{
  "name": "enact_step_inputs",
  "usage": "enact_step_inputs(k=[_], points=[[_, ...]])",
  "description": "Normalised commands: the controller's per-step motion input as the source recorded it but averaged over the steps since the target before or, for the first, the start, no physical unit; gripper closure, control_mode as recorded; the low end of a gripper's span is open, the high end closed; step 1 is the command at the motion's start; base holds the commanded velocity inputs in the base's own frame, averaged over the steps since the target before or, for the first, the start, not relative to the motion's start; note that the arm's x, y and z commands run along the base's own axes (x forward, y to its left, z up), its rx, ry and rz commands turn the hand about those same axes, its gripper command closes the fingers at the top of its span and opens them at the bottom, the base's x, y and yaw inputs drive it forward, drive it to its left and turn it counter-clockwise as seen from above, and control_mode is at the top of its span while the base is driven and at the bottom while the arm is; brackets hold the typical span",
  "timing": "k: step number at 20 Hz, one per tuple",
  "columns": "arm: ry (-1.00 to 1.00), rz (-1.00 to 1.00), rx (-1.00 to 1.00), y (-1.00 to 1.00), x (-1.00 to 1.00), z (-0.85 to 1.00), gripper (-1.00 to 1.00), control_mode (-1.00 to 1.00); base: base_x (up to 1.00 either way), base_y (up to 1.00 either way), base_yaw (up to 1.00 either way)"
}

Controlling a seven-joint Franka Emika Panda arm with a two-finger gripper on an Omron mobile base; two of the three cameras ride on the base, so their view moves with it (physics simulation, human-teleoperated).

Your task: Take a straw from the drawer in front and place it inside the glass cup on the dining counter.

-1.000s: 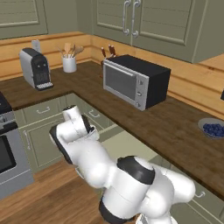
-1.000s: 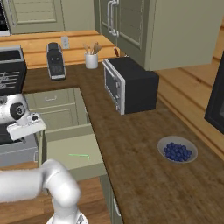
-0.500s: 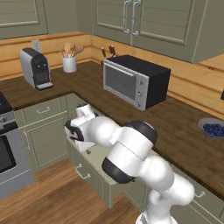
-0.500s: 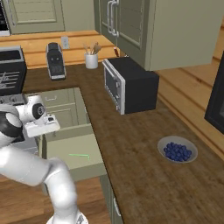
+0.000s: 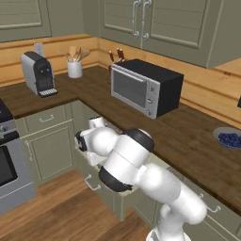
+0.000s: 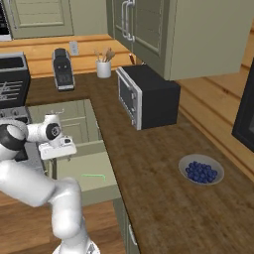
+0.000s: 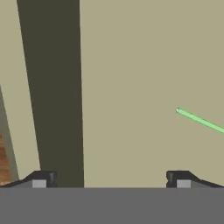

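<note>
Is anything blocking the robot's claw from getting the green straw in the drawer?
Nothing visible. The straw lies alone on the bare floor of the open drawer; the open gripper hangs above it, off to one side.

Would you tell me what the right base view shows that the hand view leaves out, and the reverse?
The right base view gives the surroundings: the microwave, the bowl of blueberries and the coffee machine on the wood counter. The hand view gives a close look down, with the jaws spread wide and nothing between them. Both share the pale floor of the open drawer and the green straw lying on it.
</note>
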Motion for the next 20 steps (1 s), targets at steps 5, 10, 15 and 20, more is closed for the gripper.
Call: enact_step_inputs(k=[5, 10, 15, 20], points=[[0.0, 0.0, 0.08, -0.12, 0.15, -0.53, -1.0, -1.0, 0.0, 0.0, 0.0], [0.0, 0.0, 0.07, 0.48, -0.5, -0.87, -1.0, -1.0, 0.0, 0.0, 0.0], [0.0, 0.0, 0.02, 0.97, -0.9, -0.71, -1.0, -1.0, 0.0, 0.0, 0.0], [-0.11, 0.0, 0.0, 1.0, -1.0, -0.41, -1.0, -1.0, 0.0, 0.0, 0.0]])
